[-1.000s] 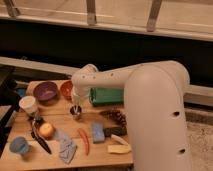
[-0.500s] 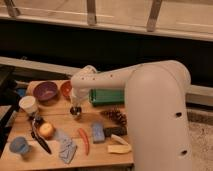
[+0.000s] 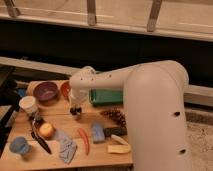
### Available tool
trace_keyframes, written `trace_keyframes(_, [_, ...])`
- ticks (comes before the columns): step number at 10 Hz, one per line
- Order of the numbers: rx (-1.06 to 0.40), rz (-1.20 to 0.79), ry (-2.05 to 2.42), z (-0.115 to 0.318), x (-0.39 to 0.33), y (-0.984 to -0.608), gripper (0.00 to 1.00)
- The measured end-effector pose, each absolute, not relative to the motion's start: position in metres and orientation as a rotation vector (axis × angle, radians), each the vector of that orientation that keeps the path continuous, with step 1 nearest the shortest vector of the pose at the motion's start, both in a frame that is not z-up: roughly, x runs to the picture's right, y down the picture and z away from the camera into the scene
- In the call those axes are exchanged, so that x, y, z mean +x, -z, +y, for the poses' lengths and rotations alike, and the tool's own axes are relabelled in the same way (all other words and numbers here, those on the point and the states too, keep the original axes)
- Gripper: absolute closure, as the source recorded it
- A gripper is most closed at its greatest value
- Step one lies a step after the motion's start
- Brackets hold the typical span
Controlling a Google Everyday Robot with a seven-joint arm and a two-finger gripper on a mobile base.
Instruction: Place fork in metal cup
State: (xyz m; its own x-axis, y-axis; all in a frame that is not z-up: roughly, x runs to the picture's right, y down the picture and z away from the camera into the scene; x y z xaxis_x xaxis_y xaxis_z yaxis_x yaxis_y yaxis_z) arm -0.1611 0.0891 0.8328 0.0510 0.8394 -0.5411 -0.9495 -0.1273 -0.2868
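Observation:
My gripper (image 3: 76, 108) hangs straight down from the white arm over the middle of the wooden table (image 3: 30, 161). A small shiny steel cup (image 3: 76, 114) seems to stand right under it, mostly hidden by the gripper. I cannot make out the fork; it may be hidden at the gripper or too faint against the wood.
A purple bowl (image 3: 46, 91) and an orange bowl (image 3: 64, 89) stand at the back left, with a green tray (image 3: 106, 97) behind the arm. A white paper cup (image 3: 28, 105), blue cup (image 3: 19, 145), round fruit (image 3: 46, 130), black-handled utensil (image 3: 39, 140), red pepper (image 3: 84, 141), blue cloth (image 3: 66, 149), blue sponge (image 3: 97, 133) and beige-handled tool (image 3: 119, 148) lie in front.

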Motion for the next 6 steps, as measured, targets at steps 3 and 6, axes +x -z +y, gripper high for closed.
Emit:
trace_keyframes(3, [-0.730,0.240,-1.528,0.0994,-0.1625,-0.8336,0.99])
trace_keyframes(6, [-0.730,0.255,-1.517,0.0972,-0.1596,-0.8327,0.75])
